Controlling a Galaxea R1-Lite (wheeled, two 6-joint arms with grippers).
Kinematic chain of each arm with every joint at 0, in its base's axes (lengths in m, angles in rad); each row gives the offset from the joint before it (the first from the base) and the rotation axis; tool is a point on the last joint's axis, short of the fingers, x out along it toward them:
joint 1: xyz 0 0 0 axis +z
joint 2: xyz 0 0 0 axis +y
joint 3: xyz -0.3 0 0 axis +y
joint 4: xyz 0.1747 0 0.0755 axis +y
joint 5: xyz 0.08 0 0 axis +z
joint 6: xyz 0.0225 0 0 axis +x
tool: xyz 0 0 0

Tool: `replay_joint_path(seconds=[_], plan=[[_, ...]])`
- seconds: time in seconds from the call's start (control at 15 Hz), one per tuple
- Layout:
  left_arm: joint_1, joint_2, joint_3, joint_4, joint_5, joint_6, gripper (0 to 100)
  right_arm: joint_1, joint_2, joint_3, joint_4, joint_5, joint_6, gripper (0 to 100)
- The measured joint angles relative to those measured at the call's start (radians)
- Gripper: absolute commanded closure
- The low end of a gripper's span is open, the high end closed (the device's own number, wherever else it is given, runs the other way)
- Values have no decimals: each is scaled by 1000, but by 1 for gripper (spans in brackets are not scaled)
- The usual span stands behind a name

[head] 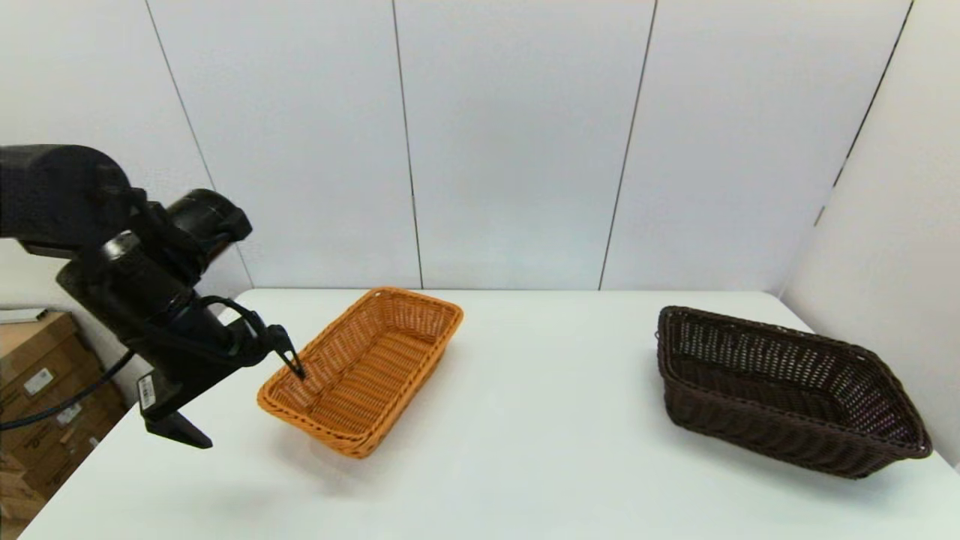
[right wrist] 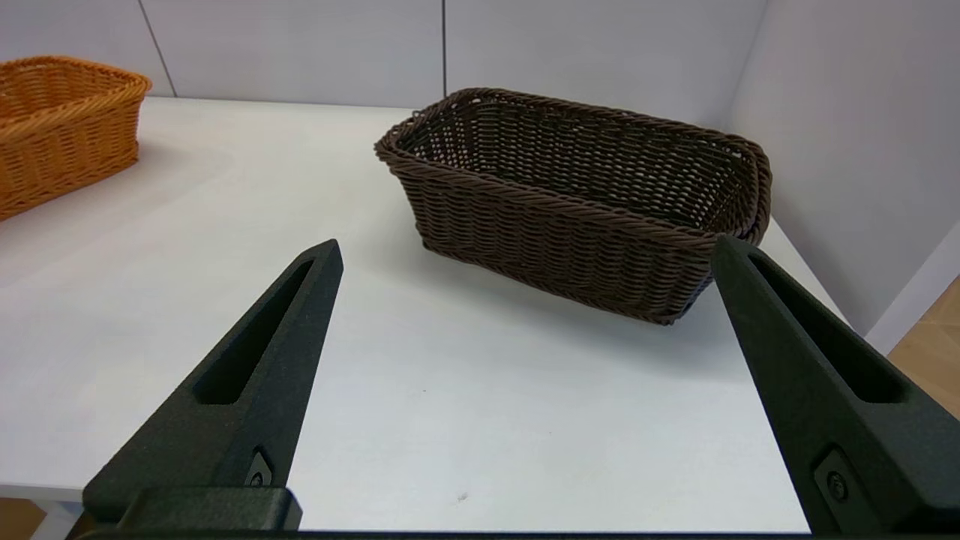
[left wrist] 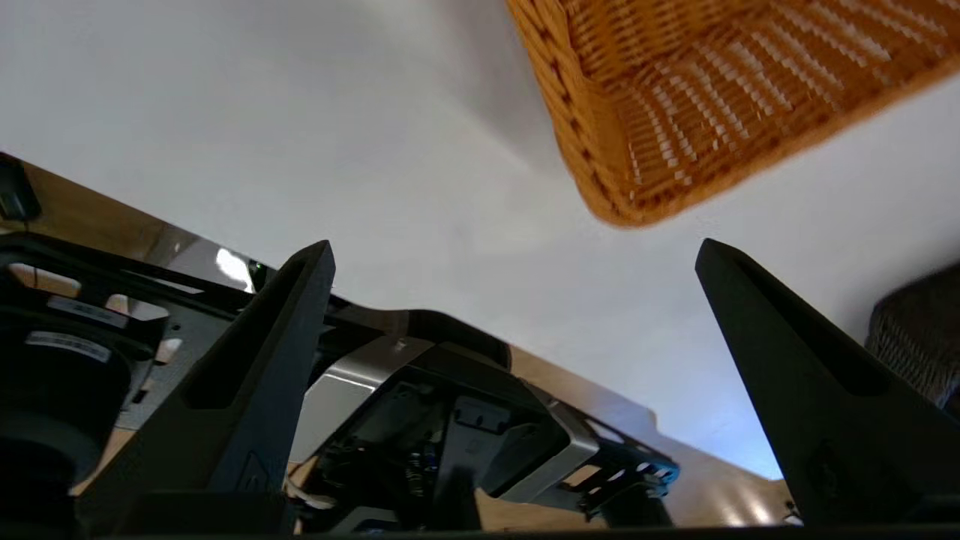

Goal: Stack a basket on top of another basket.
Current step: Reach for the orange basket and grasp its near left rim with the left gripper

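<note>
The orange-tan basket (head: 367, 367) rests on the white table (head: 540, 435), left of centre. It also shows in the left wrist view (left wrist: 712, 97) and the right wrist view (right wrist: 60, 120). The dark brown basket (head: 780, 390) sits at the far right, empty (right wrist: 577, 195), with its edge in the left wrist view (left wrist: 915, 345). My left gripper (head: 251, 409) hangs open above the table beside the orange-tan basket's near left corner; one fingertip (head: 300, 373) overlaps that rim. Nothing is between its fingers (left wrist: 516, 242). My right gripper (right wrist: 525, 244) is open and empty, short of the dark basket, and out of the head view.
Cardboard boxes (head: 37, 375) stand off the table's left edge. The white wall (head: 885, 247) runs close behind and to the right of the dark basket. Bare table lies between the two baskets and along the front edge.
</note>
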Motion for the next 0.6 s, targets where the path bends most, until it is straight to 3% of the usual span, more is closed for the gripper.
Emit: replay_joint_path(seconds=[0.6], plan=[[-26,227,-36,-62,-5,-17,0,0,0,0,0,0,0,0]])
